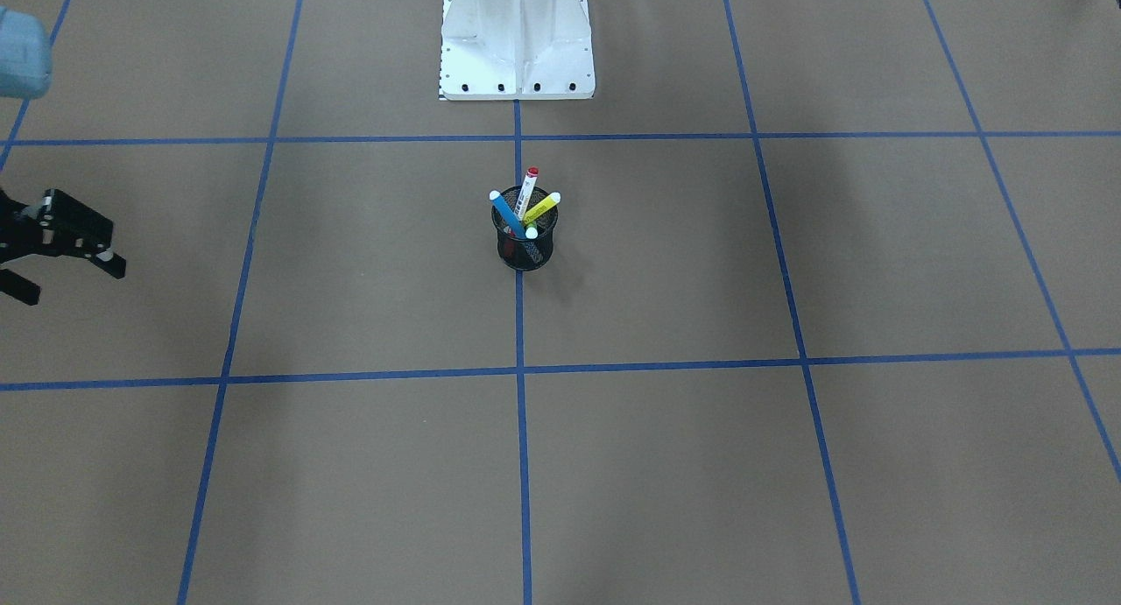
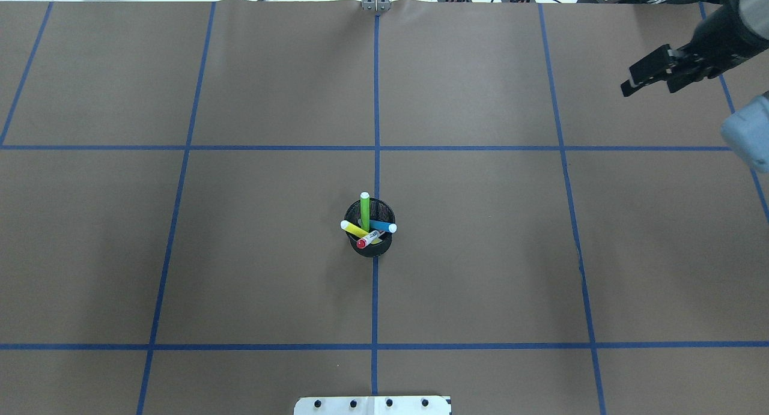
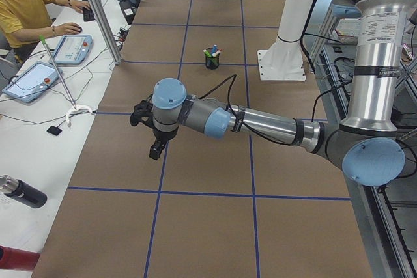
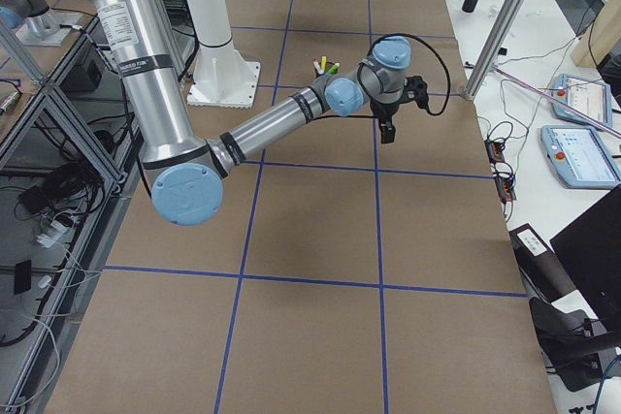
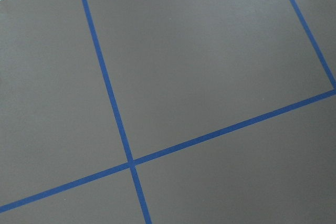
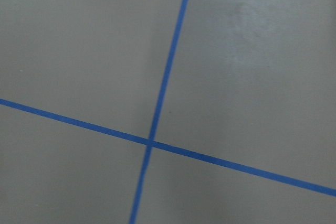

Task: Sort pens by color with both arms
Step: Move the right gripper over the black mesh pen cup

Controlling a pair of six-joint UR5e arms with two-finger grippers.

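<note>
Four pens stand in a black mesh cup (image 2: 371,250) at the table's centre. They are green (image 2: 364,211), yellow (image 2: 354,229), blue (image 2: 382,226), and white with a red cap (image 2: 367,241). In the front view the blue pen (image 1: 506,213), the red-capped pen (image 1: 527,189) and the yellow pen (image 1: 543,207) lean apart. My right gripper (image 2: 649,89) is open and empty, far off over the table's right half (image 1: 72,281). My left gripper (image 3: 153,136) shows only in the exterior left view, above the left half. It is open.
The white base pedestal (image 1: 517,53) stands behind the cup. Blue tape lines (image 2: 375,148) divide the brown table into squares. An operator (image 3: 26,4) with tablets sits at a side desk. Both wrist views show brown table and tape, the left one also a strip of white desk.
</note>
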